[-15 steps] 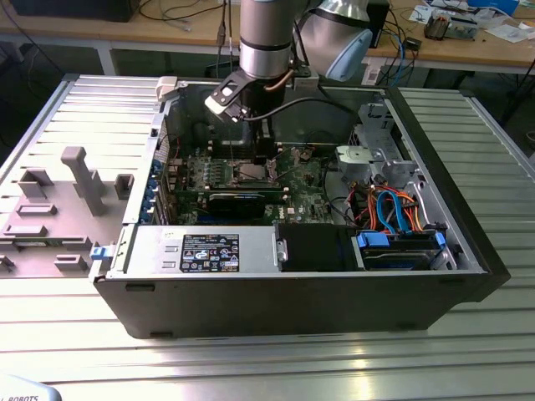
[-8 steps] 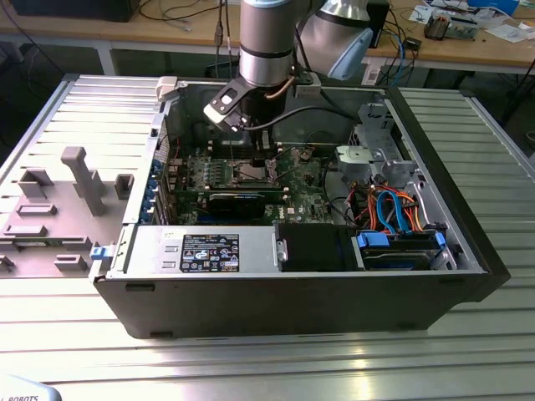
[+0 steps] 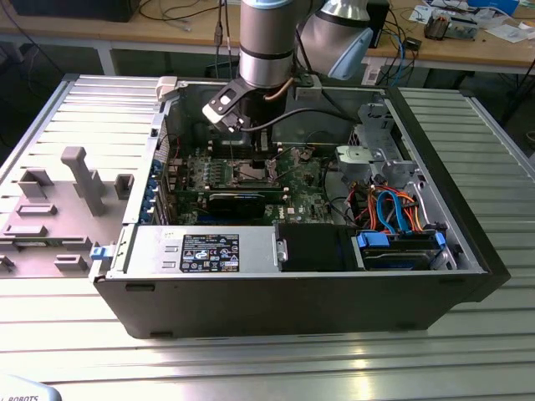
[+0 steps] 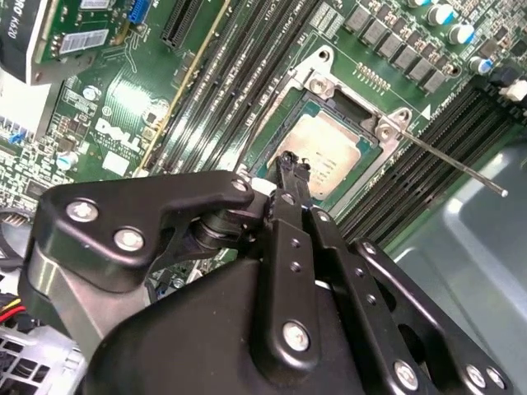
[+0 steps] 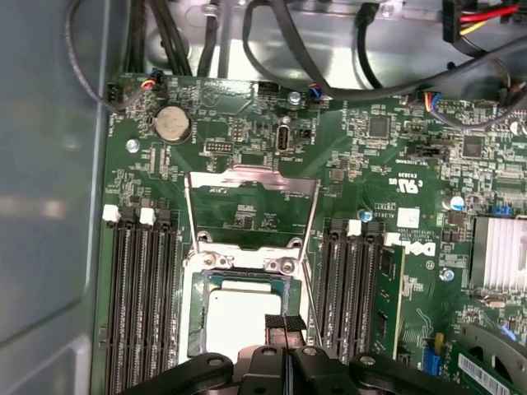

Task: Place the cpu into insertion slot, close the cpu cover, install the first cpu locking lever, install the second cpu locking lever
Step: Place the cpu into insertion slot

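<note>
I see the gripper (image 4: 288,164) with its fingers pressed together and nothing between them. Its tip hangs just above the cpu (image 4: 333,148); whether it touches the metal top, I cannot tell. The cpu lies flat inside the insertion slot (image 4: 346,103), directly beneath the fingertips in both wrist views. In the first wrist view the cpu cover (image 5: 251,177) is swung open beyond the gripper's tip, lying back off the slot, with green circuit board (image 5: 370,123) visible through its window. A thin locking lever (image 4: 449,160) juts out to one side of the gripper, unlatched. In the exterior view the arm (image 3: 267,33) stands above the open computer case (image 3: 292,292).
</note>
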You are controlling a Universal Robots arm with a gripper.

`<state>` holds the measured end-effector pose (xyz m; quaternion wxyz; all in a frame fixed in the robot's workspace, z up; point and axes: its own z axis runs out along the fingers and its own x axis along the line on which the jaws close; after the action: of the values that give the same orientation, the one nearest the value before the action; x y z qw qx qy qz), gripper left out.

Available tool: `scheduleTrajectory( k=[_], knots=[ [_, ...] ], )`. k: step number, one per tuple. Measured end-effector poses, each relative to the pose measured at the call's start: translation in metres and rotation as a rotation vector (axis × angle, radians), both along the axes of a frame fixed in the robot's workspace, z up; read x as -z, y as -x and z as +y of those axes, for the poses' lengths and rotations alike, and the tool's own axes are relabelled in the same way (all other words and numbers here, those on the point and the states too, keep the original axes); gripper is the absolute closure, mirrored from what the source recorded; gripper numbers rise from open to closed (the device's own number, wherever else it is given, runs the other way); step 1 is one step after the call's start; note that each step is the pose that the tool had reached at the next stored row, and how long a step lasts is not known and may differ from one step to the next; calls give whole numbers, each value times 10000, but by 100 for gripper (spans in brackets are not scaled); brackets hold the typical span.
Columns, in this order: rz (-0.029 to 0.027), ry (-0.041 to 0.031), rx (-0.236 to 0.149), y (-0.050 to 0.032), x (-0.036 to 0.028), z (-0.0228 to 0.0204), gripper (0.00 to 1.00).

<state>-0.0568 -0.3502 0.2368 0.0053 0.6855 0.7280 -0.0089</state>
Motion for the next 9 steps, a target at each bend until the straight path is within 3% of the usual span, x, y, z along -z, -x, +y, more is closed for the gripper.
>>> scheduleTrajectory(
  k=[9],
  knots=[
    [1,22,2,0,-15,2,89]
  ],
)
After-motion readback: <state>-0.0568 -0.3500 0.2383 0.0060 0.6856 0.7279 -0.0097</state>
